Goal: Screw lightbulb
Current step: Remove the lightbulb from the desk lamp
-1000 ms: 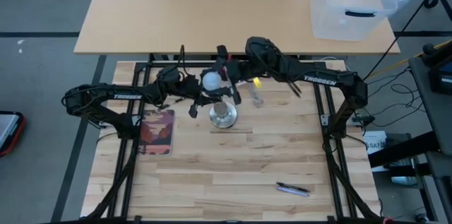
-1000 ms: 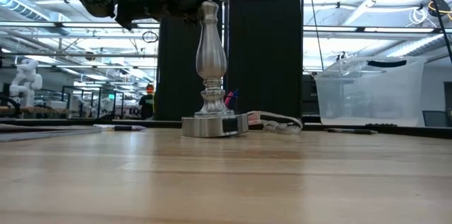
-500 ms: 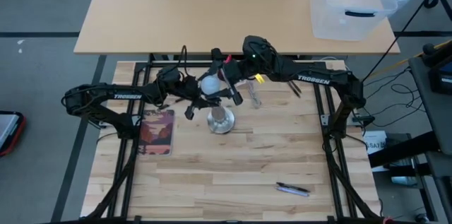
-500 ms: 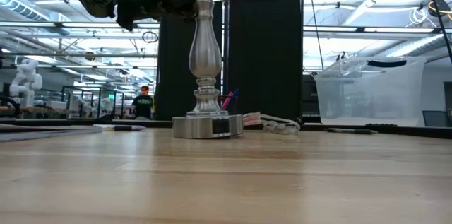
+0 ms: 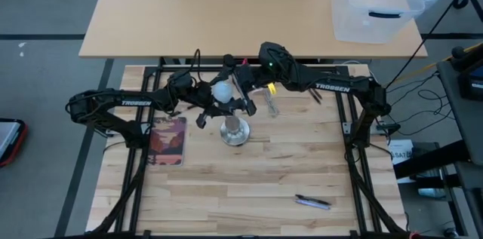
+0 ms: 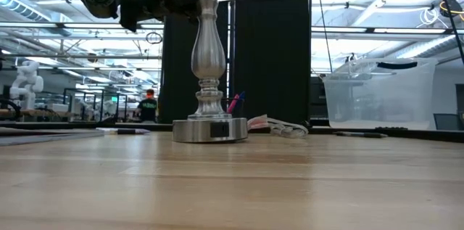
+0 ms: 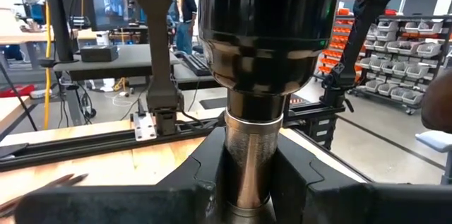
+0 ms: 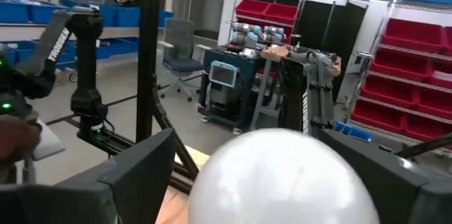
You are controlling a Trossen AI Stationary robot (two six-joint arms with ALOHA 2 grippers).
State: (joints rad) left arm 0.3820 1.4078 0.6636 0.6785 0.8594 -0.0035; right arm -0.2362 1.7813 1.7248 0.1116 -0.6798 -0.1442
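Gripping the socket stand's (image 7: 247, 160) neck, the left gripper (image 7: 244, 181) pinches it in the left wrist view. The right wrist view shows the right gripper (image 8: 275, 174) spread around the lightbulb (image 8: 279, 178).

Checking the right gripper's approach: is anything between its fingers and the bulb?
Nothing visible. The bulb sits bare between the right gripper's open fingers, atop the stand, whose neck the left gripper clamps.
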